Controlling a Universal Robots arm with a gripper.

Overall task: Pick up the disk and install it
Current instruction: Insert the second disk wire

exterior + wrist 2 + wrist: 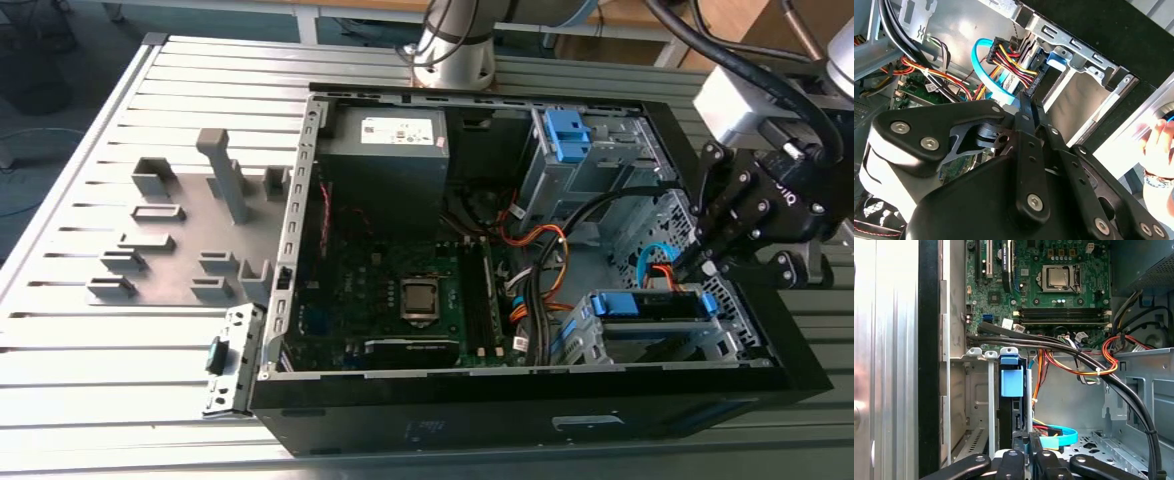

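open computer case (534, 405) lies on its side on a slatted metal table (80, 380). the disk (647, 305) is inside the case, slotted into the metal cage (731, 325) in the corner diagonally across from the grey power supply box (387, 135). in the first wrist view its blue tab (1011, 382) sticks out at the cage mouth. the gripper (697, 268) hangs inside the case at that same corner, tips down among the orange and blue cables (646, 262), right at the disk's end. can't tell if it actually touches the disk. its fingers (1024, 130) are drawn together with just a slit between them, and i can't make out anything pinched in there. a bare blue clip (567, 130) sits in another bay along the same case wall as the power supply. a person's hand (1158, 145) is just outside the case.
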